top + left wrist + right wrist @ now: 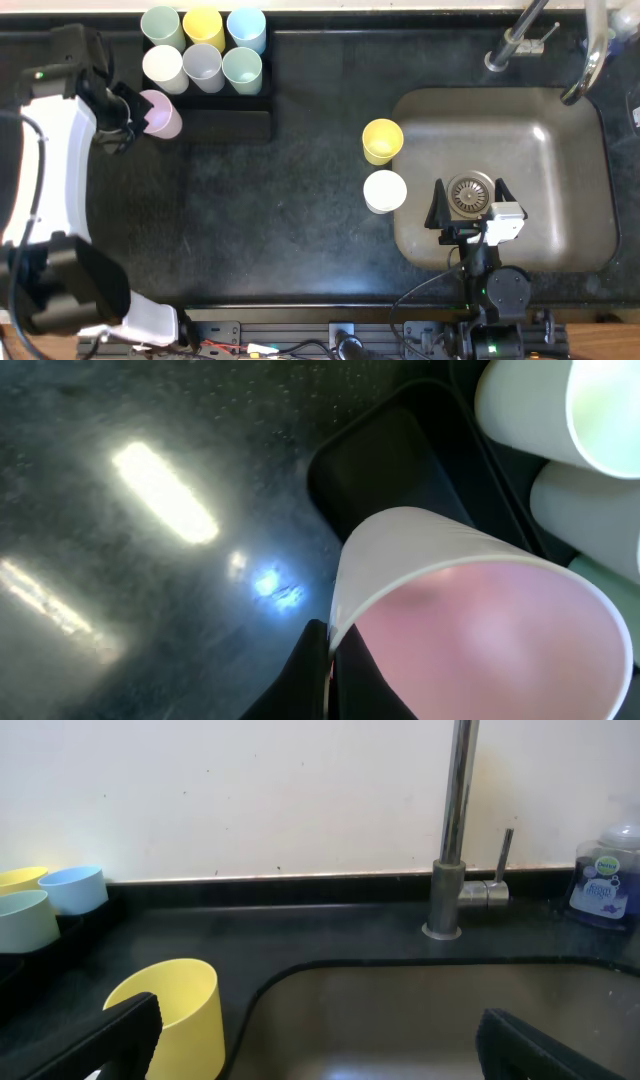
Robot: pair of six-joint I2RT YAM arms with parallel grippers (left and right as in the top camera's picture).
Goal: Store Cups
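- The left gripper is clamped on the rim of a pink cup, holding it tilted beside the black tray near the back-left corner of the countertop.
- Six cups stand in the tray.
- A yellow cup and a white cup stand on the countertop by the left rim of the sink.
- The right gripper hangs over the sink, fingers spread wide.

Just beyond the left gripper and its pink cup, the tray's front row lies open; six upright cups crowd the rows behind; to the right gripper's left, a yellow cup and a white cup stand by the sink rim.
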